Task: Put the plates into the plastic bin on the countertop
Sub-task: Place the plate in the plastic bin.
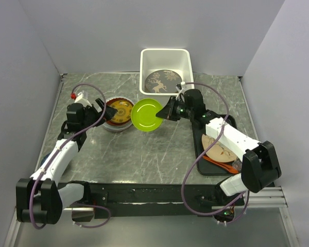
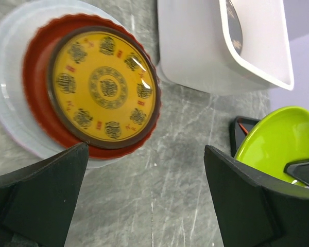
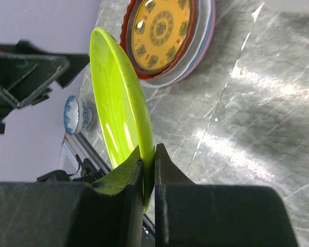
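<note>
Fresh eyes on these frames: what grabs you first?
The lime green plate, dead centre, pinched by its rim in the right claw. Just left of it, a red-rimmed plate with a yellow centre tops a stack, with the left claw open over it. At the far edge, the white bin already holds a dark patterned plate.

glossy lime plate point(image 3: 121, 103), matt white plastic bin point(image 1: 165, 55)
</note>
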You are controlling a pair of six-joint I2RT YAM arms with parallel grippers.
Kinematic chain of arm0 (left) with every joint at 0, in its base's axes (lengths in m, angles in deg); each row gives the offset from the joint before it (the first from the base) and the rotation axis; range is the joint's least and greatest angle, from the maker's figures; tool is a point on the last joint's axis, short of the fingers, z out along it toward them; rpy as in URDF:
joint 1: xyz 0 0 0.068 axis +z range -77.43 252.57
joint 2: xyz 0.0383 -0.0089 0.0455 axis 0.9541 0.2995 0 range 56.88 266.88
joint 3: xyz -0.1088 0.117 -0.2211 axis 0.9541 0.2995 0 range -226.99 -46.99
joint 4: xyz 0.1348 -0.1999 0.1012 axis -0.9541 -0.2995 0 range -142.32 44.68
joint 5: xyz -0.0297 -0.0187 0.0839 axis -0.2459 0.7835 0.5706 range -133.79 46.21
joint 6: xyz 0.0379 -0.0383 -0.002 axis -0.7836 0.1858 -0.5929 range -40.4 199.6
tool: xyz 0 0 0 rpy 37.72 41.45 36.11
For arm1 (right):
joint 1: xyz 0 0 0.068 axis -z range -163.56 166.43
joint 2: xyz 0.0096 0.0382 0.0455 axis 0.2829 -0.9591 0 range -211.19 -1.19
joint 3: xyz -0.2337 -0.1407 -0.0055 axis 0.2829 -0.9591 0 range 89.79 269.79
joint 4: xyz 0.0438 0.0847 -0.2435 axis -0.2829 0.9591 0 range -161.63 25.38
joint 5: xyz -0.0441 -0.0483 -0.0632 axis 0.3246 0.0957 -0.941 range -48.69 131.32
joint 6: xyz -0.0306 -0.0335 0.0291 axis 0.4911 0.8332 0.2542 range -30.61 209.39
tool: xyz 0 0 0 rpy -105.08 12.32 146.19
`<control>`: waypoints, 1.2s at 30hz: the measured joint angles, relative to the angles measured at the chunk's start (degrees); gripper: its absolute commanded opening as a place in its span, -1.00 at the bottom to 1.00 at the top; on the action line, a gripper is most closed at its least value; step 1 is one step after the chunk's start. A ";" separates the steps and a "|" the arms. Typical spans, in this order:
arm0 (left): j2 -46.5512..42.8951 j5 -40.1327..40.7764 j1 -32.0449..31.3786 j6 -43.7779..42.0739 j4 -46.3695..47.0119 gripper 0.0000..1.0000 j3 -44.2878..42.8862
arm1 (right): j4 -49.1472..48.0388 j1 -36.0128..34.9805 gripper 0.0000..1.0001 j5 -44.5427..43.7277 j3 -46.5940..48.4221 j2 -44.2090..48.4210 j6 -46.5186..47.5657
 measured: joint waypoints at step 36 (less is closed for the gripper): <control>-0.33 6.34 0.00 -1.22 -4.57 0.99 0.92 | 8.17 15.72 -1.00 2.29 49.55 -33.44 -3.10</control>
